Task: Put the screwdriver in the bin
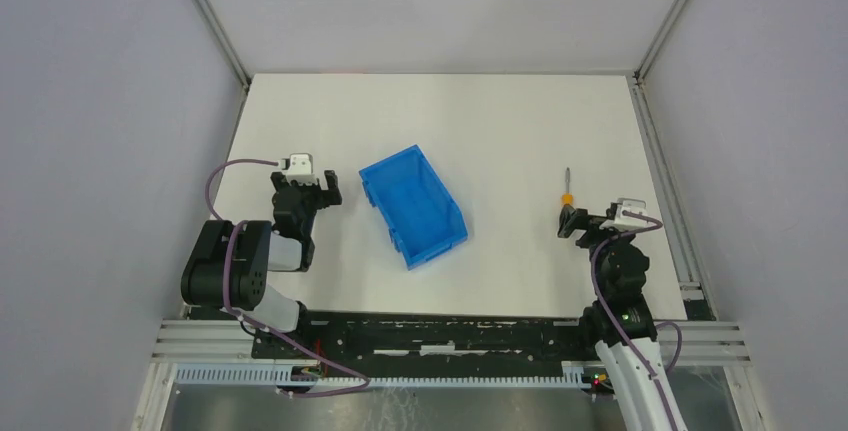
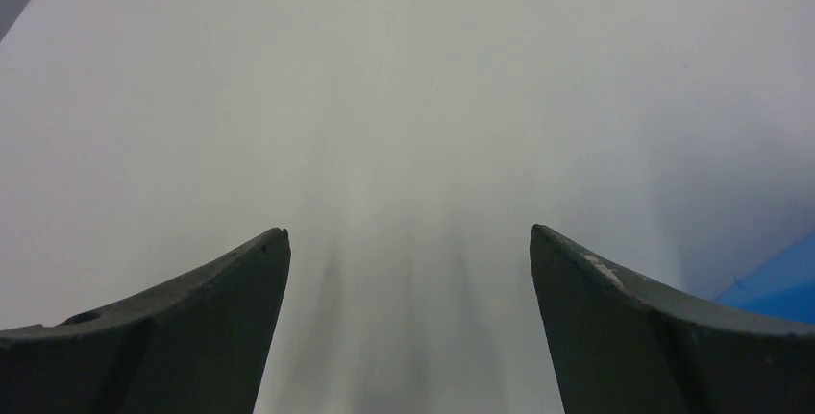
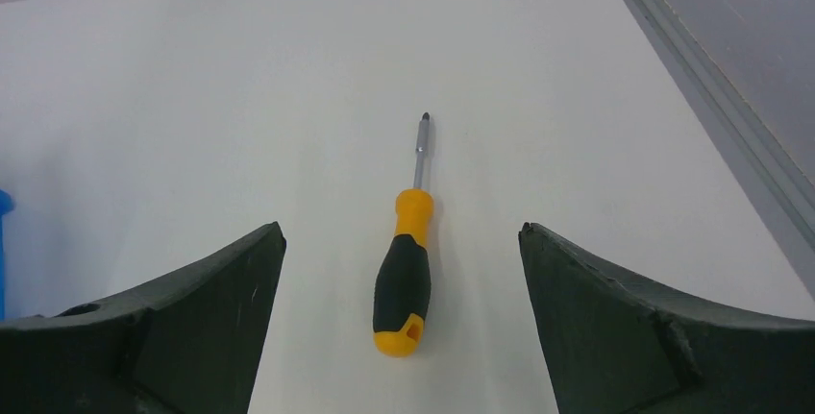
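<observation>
The screwdriver [image 1: 567,192] has a black-and-yellow handle and a thin grey shaft. It lies flat on the white table at the right, shaft pointing away from the arms. In the right wrist view the screwdriver [image 3: 404,280] lies on the table between my spread fingers, touching neither. My right gripper [image 1: 585,223] [image 3: 401,229] is open and sits just behind the handle. The blue bin [image 1: 413,204] stands open-topped at the table's middle, turned at an angle. My left gripper [image 1: 312,194] [image 2: 408,241] is open and empty to the left of the bin. A corner of the bin [image 2: 780,284] shows at its right.
Grey walls and metal rails [image 1: 660,166] border the white table [image 1: 450,121] on the left, right and back. The rail also runs along the right edge of the right wrist view [image 3: 730,116]. A blue sliver of the bin [image 3: 3,205] shows at that view's left edge.
</observation>
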